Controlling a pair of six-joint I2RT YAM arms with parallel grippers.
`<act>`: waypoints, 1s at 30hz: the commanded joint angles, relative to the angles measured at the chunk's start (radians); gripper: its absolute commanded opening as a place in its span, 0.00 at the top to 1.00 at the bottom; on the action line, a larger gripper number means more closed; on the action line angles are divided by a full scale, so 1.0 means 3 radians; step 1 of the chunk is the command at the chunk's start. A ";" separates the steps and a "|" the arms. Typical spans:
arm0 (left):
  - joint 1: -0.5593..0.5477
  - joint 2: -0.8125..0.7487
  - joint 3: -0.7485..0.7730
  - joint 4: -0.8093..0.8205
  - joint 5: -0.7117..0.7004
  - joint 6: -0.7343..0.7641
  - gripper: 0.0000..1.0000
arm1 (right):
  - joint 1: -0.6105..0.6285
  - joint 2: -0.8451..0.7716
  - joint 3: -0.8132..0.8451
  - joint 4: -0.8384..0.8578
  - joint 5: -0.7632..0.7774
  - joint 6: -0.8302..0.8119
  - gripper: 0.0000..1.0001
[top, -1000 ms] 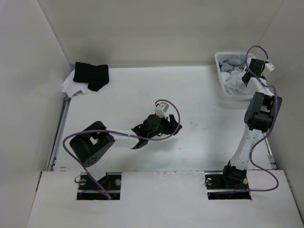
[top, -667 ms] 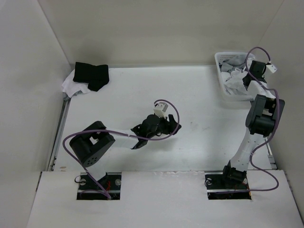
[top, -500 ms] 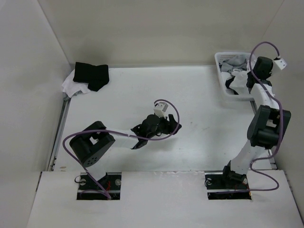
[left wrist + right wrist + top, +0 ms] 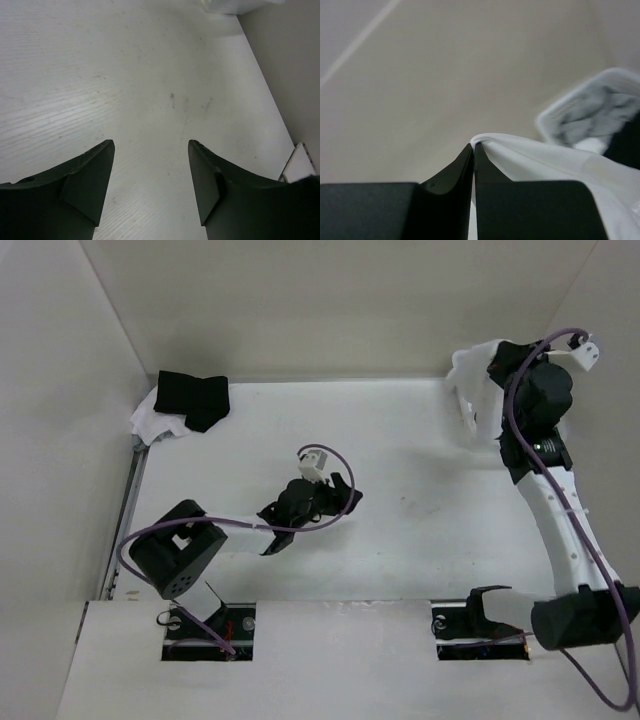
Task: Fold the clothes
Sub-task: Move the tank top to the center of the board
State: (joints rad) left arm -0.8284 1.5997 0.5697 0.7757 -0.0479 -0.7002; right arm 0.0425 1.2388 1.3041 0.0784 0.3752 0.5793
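Note:
The clothes point(image 4: 472, 372), a thin white garment, hang in the air at the far right of the table. My right gripper point(image 4: 493, 362) is raised high and shut on a fold of the garment's top edge. In the right wrist view the black fingertips point(image 4: 473, 146) meet on a pinched ridge of the white fabric point(image 4: 545, 161), which drapes away down and to the right. My left gripper point(image 4: 343, 496) hovers low over the middle of the table, open, and only bare tabletop shows between its fingers point(image 4: 150, 142).
A white basket point(image 4: 600, 107) holding more grey and white laundry sits below the lifted garment at the back right. A black cloth bundle point(image 4: 193, 398) lies on a white cloth point(image 4: 150, 422) at the back left corner. Walls close in the table on three sides.
My right gripper closed on the white garment in the basket and rose with it, the arm stretching up. The left arm shifted slightly left, still open.

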 commanded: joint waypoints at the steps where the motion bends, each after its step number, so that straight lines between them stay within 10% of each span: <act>1: 0.0335 -0.0434 -0.0242 0.0308 -0.0188 -0.0294 0.41 | 0.0560 -0.0391 0.0050 0.0056 -0.0355 -0.0065 0.93; 11: 0.1254 -0.1593 -0.0641 -0.0089 -0.0331 -0.0600 0.40 | 0.2333 -0.0618 -0.1609 0.0208 -0.0080 0.0645 0.86; 16: 0.1680 -0.1865 -0.0698 -0.0764 -0.0336 -0.0765 0.39 | 0.3076 -0.0253 -0.2010 -0.0005 -0.0335 0.0595 0.45; 20: 0.1583 -0.1473 -0.0499 -0.1102 -0.0321 -0.0545 0.39 | 0.2745 -0.0351 -0.2215 -0.0062 -0.0238 0.0518 0.38; 25: 0.1165 -0.0625 0.0053 -0.1114 -0.0239 -0.0269 0.39 | 0.1795 0.0449 -0.1950 0.0014 -0.0350 0.0335 0.70; 30: 0.1056 -0.0301 0.0427 -0.1306 -0.0316 -0.0161 0.41 | 0.1528 0.0902 -0.1652 -0.0026 -0.0422 0.0344 0.60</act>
State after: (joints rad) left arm -0.5022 1.5131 0.6216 0.4053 -0.1280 -0.7979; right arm 0.5243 1.4940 0.7479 0.0494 0.2722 0.6949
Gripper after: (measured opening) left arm 0.595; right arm 0.363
